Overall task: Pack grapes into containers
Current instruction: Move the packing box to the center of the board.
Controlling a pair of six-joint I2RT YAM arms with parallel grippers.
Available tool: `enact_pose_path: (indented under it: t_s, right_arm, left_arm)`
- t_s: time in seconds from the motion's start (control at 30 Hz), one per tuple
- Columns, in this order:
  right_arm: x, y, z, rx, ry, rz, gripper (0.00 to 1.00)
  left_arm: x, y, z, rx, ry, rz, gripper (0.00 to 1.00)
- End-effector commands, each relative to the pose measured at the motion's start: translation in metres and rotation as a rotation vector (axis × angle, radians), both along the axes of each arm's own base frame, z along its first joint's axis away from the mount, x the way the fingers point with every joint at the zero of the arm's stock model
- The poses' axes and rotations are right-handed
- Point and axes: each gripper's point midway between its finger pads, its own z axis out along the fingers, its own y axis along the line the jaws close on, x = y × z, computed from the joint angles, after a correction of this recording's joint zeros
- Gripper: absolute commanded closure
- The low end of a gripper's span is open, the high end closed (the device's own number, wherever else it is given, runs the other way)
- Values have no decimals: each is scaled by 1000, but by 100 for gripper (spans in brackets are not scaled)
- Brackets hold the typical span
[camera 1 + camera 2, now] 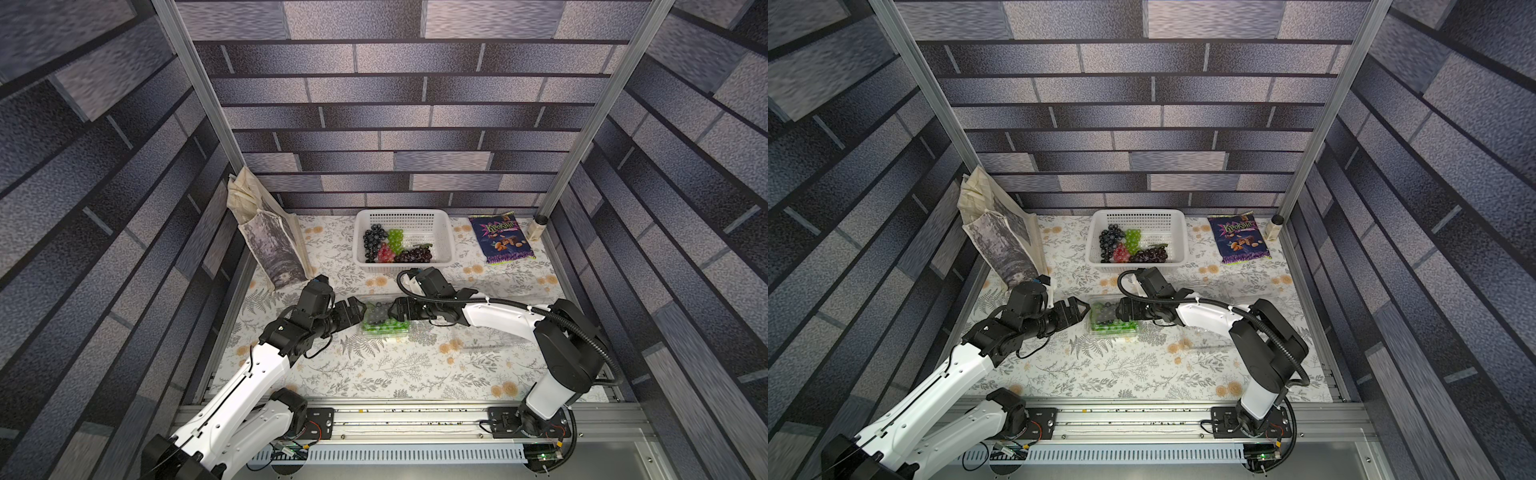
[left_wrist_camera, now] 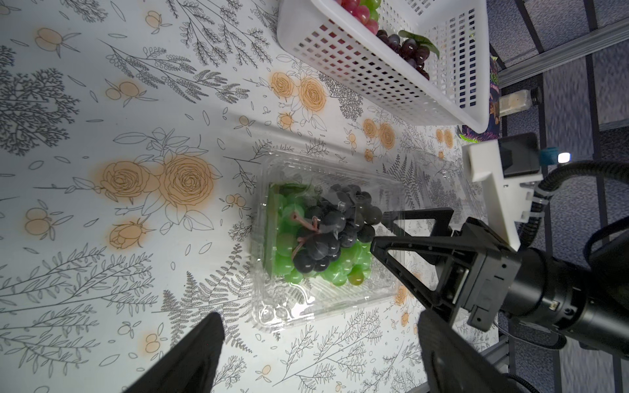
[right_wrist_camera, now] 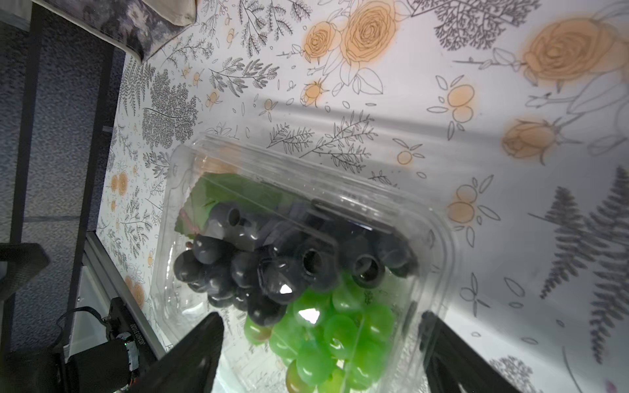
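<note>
A clear container [image 1: 401, 332] [image 2: 306, 306] lies mid-table with its lid down over a green bunch [image 2: 343, 265] [image 3: 340, 333] and a black bunch [image 2: 330, 231] [image 3: 265, 268] of grapes. My left gripper [image 1: 360, 311] [image 2: 320, 316] is open just short of its left end, with only tablecloth between the fingers. At its right end my right gripper [image 1: 392, 309] [image 2: 378, 230] [image 3: 321, 316] is open, fingers spread either side of that end. More grapes lie in the white basket [image 1: 401, 216]: black [image 1: 372, 241], green [image 1: 395, 237], red [image 1: 385, 253] and dark purple [image 1: 415, 254].
A cloth tote bag [image 1: 270, 245] leans at the back left. A purple snack packet [image 1: 500, 239] and a small jar [image 1: 536, 228] sit at the back right. Another clear container [image 2: 442, 183] shows faintly behind the right gripper. A metal rail runs along the front edge.
</note>
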Motion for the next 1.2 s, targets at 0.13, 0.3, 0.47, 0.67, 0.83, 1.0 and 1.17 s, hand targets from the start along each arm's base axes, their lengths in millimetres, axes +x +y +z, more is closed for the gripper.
enact_pose_path:
  t_s: [0.13, 0.3, 0.47, 0.67, 0.83, 1.0, 1.17]
  right_arm:
    - [-2, 44, 13, 81, -2, 56, 12]
    - [-23, 45, -3, 78, 43, 44, 13]
    - [-38, 46, -5, 75, 56, 37, 13]
    - [-51, 51, -3, 81, 56, 40, 14]
    - [-54, 70, 1, 101, 61, 66, 15]
    - [-46, 96, 10, 145, 47, 77, 16]
    - [-41, 119, 11, 181, 63, 97, 17]
  left_arm:
    - [2, 3, 12, 19, -40, -2, 9]
    - [0, 3, 12, 11, -42, -2, 9]
    - [0, 3, 11, 10, -42, -1, 9]
    - [-1, 3, 13, 4, -46, 0, 9]
    - [-3, 5, 17, 1, -54, 6, 9]
    - [-5, 15, 21, 27, -51, 36, 9]
    - [-9, 30, 25, 42, -30, 84, 9]
